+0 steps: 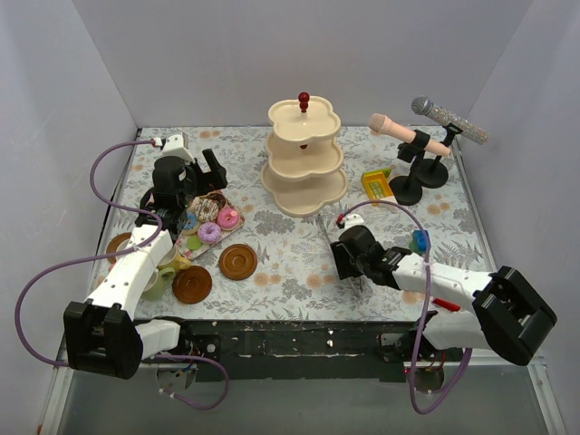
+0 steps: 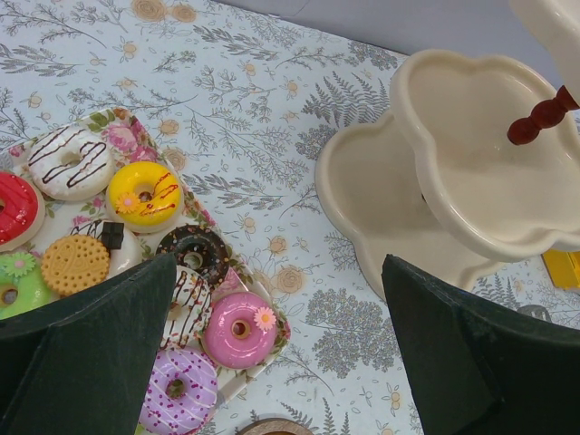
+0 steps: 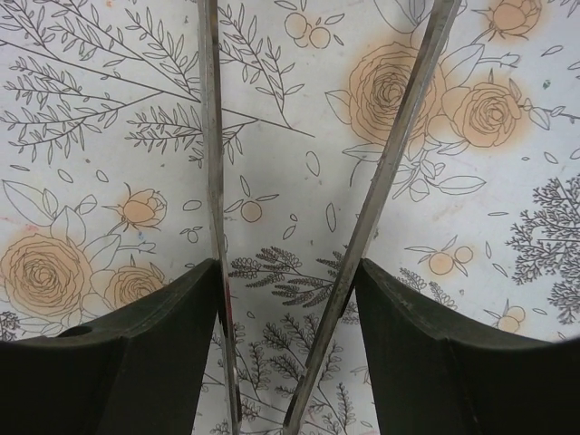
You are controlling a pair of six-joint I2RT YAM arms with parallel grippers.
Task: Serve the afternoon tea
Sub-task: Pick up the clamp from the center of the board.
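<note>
On the floral surface (image 1: 299, 263) the three-tier stand (image 1: 305, 172) sits bare. The donuts (image 2: 240, 328) wait on their tray (image 2: 109, 120) under the wide left jaws. The right jaws are closing around the flat-lying metal tongs (image 3: 209, 136), so this looks like the pickup step. Next comes a firm squeeze and lift.

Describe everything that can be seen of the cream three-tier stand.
The stand looks like glossy cream plastic or ceramic. It has three scalloped, flower-shaped tiers, each smaller than the one below, topped by a dark red knob. It stands upright at the back middle of the floral cloth. All three tiers appear empty, and nothing but the cloth touches it.
</note>
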